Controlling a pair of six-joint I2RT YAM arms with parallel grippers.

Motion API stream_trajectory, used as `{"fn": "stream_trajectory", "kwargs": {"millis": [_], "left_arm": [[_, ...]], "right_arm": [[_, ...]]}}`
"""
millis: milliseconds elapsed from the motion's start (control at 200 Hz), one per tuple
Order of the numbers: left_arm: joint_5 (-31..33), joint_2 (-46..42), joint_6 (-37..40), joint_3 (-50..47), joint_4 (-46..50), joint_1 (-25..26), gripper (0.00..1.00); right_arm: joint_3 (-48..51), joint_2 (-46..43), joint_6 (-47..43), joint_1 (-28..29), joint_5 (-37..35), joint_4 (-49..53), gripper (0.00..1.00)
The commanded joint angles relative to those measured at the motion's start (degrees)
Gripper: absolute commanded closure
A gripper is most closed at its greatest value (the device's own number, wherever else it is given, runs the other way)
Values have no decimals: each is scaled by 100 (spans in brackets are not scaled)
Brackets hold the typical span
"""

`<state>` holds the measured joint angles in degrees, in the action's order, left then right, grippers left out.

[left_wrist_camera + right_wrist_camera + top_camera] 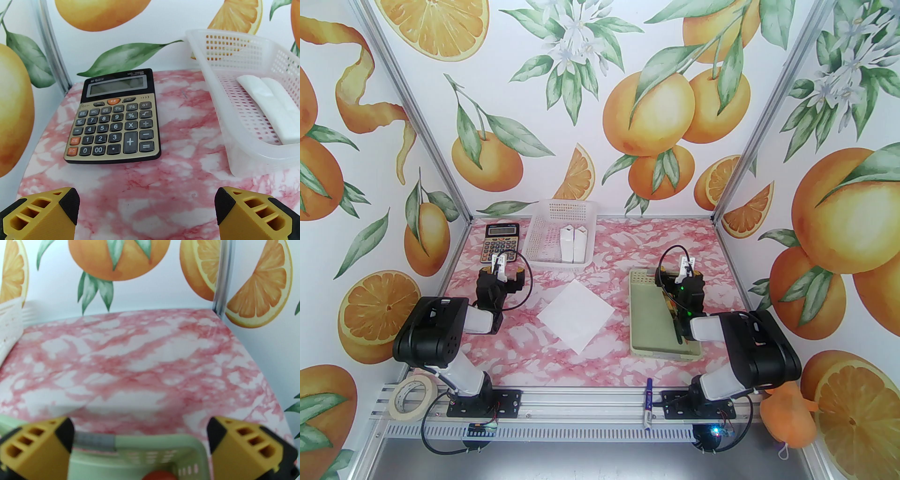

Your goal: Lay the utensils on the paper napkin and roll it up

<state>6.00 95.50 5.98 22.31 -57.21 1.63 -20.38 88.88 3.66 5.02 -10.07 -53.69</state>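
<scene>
While both arms sit folded, upper links leaning back over their bases and forearms reaching toward the far wall, each pair of jaws stands wide apart with nothing between. The left arm bends at a low elbow and holds its wrist level, close over the pink marbled desk. The left jaws' yellow fingertips frame bare desk. Just ahead of the left jaws, slightly to their left, a gold-and-black calculator lies face up. Ahead and to their right stands a white perforated basket with two white blocks side by side inside.

The right arm folds its forearm inward, then turns its wrist forward above a pale green tray. The right jaws hover over the tray's far end. The utensils lie in that tray below the right jaws; one orange-red head shows just behind the rim, and the rest is partly hidden by the wrist. The paper napkin lies flat, corner-on, on the desk to the left of the right jaws and behind and right of the left jaws, apart from the tray.
</scene>
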Motion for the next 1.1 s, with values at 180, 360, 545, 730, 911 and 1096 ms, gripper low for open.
{"fn": "stream_trajectory", "kwargs": {"millis": [180,360,545,730,911,1096], "left_arm": [[4,-95,22,134,8,23,0],[4,-93,26,134,16,24,0],[-15,-102,24,125,8,26,0],[-73,-109,0,45,-135,-13,0],[-2,-463,-47,-265,-428,-30,0],[35,-1207,-53,-279,202,-31,0]], "right_arm": [[-125,15,-50,42,94,43,0],[-124,15,-50,38,100,43,0],[-124,15,-41,23,127,43,0],[135,-89,-3,13,-4,-379,0],[253,-711,56,3,-120,-71,0],[116,-1567,85,6,-243,961,0]]}}
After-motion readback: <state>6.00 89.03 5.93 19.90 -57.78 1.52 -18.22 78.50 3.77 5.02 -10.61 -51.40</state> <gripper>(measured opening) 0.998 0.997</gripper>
